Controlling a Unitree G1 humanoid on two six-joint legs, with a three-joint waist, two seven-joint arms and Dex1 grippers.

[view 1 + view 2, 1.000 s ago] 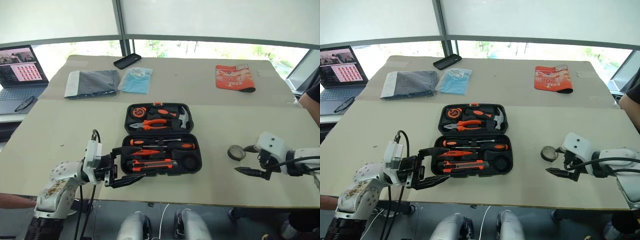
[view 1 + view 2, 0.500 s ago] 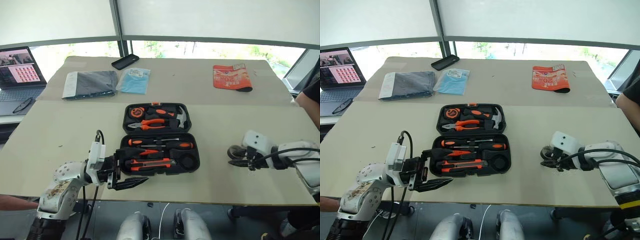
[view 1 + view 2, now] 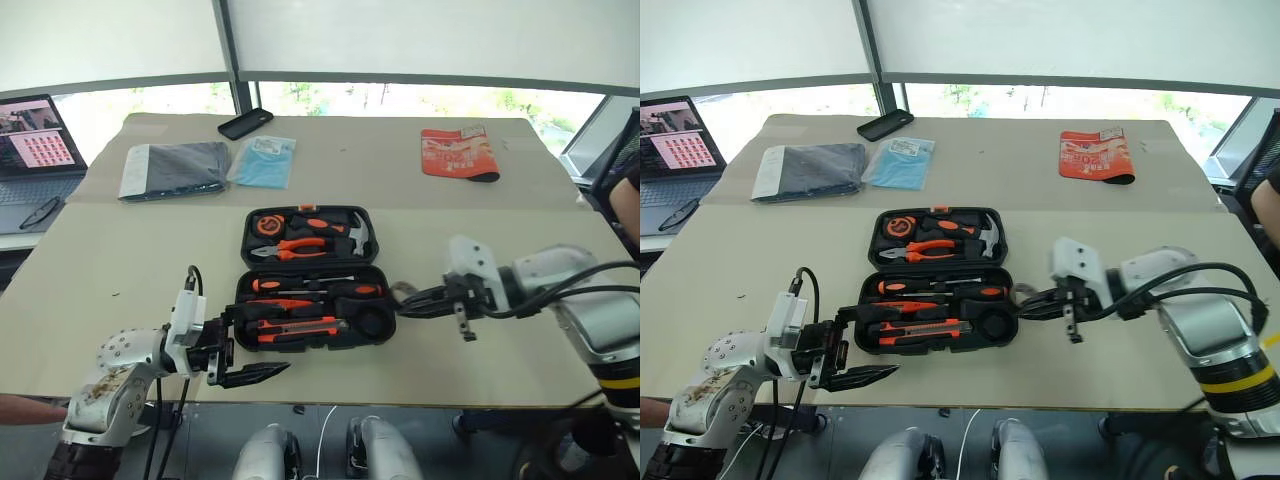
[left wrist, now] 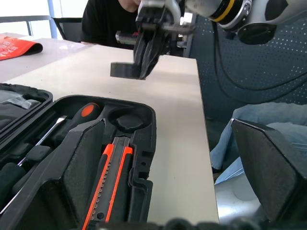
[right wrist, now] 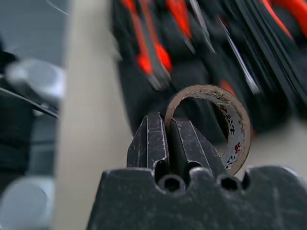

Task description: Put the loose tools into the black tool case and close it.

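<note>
Left gripper (image 3: 252,348) at the table's (image 3: 130,270) near edge, fingers spread wide, nothing in them, pointing toward the near-left corner of the tool case (image 3: 316,283). Case lies open mid-table, two black halves. Near half holds the screwdrivers (image 3: 318,288) and an orange-black utility knife (image 3: 300,328) in their slots, with a round recess at its right end. Far half holds orange pliers (image 3: 300,247), a hammer (image 3: 362,232) and a tape measure (image 3: 271,224). Right gripper (image 3: 405,297) just off the case's right end, fingers clamped on the wall of a tape roll (image 5: 225,122); printing on the roll's inner face unreadable. Beyond the case: grey packet (image 3: 172,167), light blue packet (image 3: 262,160), black phone (image 3: 244,123), red-orange pouch (image 3: 457,153) with print too small to read. Laptop (image 3: 32,150) at far left, screen lit with a pink thumbnail grid.
</note>
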